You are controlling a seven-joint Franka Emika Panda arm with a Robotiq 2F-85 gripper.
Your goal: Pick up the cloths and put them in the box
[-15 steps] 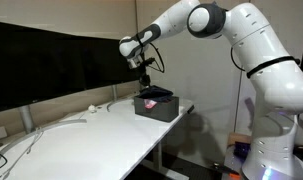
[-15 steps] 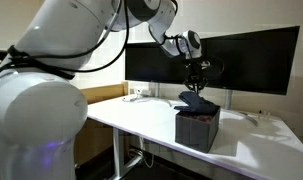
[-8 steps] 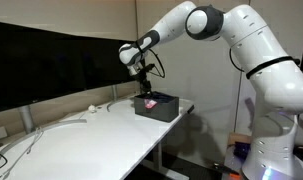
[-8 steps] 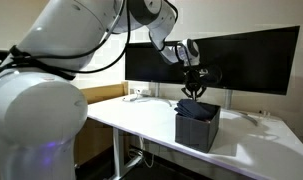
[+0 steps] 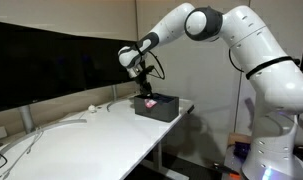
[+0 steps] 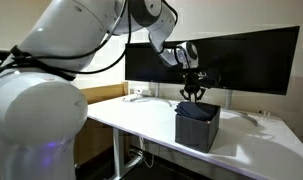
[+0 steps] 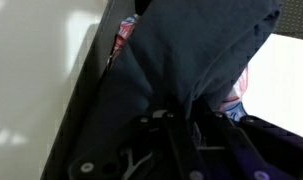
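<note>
A dark box (image 5: 157,107) stands near the end of the white table and also shows in an exterior view (image 6: 197,128). My gripper (image 5: 144,91) hovers just above the box's opening in both exterior views (image 6: 193,94), jaws spread. In the wrist view a dark grey cloth (image 7: 181,60) lies heaped in the box right under my gripper (image 7: 196,125). A red and white cloth (image 7: 126,30) peeks out beneath it. In an exterior view a bit of red cloth (image 5: 149,100) shows at the box's top.
Black monitors (image 5: 51,65) stand along the back of the white table (image 5: 81,140); they also show in an exterior view (image 6: 251,60). Cables and a small white item (image 5: 91,110) lie near them. The box sits close to the table's edge.
A second ago the dark cloth hung from my gripper above the box. It now lies in the box, and my gripper has opened and stays just above it.
</note>
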